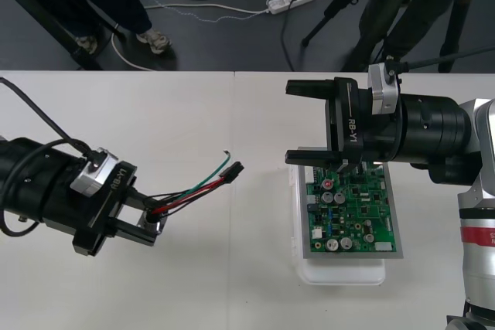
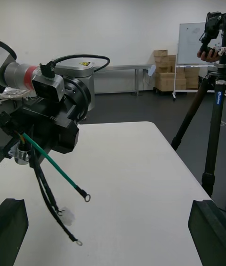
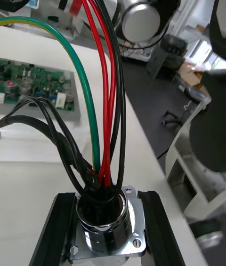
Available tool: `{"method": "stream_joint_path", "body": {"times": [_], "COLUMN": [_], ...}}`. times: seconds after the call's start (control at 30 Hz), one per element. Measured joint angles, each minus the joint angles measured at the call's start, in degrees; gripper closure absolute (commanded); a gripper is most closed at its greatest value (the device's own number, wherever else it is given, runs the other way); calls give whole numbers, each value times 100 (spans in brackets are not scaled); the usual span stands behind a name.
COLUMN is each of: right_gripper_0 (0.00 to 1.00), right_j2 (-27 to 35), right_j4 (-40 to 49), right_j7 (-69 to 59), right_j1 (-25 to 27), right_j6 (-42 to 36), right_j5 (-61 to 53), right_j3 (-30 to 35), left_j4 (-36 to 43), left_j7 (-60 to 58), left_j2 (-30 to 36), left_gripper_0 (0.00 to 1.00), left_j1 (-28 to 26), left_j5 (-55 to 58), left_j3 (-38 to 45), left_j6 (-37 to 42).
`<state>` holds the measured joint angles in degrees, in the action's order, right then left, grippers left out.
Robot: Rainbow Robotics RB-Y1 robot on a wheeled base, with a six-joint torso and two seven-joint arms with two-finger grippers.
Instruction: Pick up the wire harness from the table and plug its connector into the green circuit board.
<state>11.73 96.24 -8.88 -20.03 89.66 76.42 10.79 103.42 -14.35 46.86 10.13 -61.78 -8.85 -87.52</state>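
My left gripper [image 1: 155,223] is shut on the harness's round metal socket [image 1: 152,220], low over the table's left half. In the left wrist view the black fingers [image 3: 59,228] clamp the flanged socket [image 3: 106,223]. Red and black wires [image 1: 193,195] run right from the socket to the small black plug [image 1: 234,169], which hangs free left of the green circuit board [image 1: 352,210]. My right gripper [image 1: 291,121] stands open above the board's far left corner, nothing between its fingers [image 2: 209,228]. Its wrist view shows the left gripper [image 2: 52,120] with the green wire [image 2: 56,169] dangling.
The board rests on a white base [image 1: 344,274] at the table's right. The table's far edge [image 1: 193,73] borders dark floor with cables and a tripod. Bare table lies between the plug and the board and along the front.
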Motion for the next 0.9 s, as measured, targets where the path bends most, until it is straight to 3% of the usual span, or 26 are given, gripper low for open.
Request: {"method": "stream_joint_path", "body": {"times": [0.2,0.47,0.9], "right_gripper_0": [0,0,0], "right_j2": [0,1,35], "right_j4": [0,0,0], "right_j7": [0,0,0], "right_j1": [0,0,0], "right_j6": [0,0,0], "right_j5": [-23,-83,-206], "right_j3": [-2,-3,-80], "left_j4": [524,1296,1923], "left_j7": [-1314,-1639,-3790], "left_j2": [-542,-1123,-1580], "left_gripper_0": [100,100,100], "left_j1": [-233,-514,-856], "left_j5": [-10,-93,-155], "left_j3": [134,306,308], "left_j6": [-7,-29,-35]}}
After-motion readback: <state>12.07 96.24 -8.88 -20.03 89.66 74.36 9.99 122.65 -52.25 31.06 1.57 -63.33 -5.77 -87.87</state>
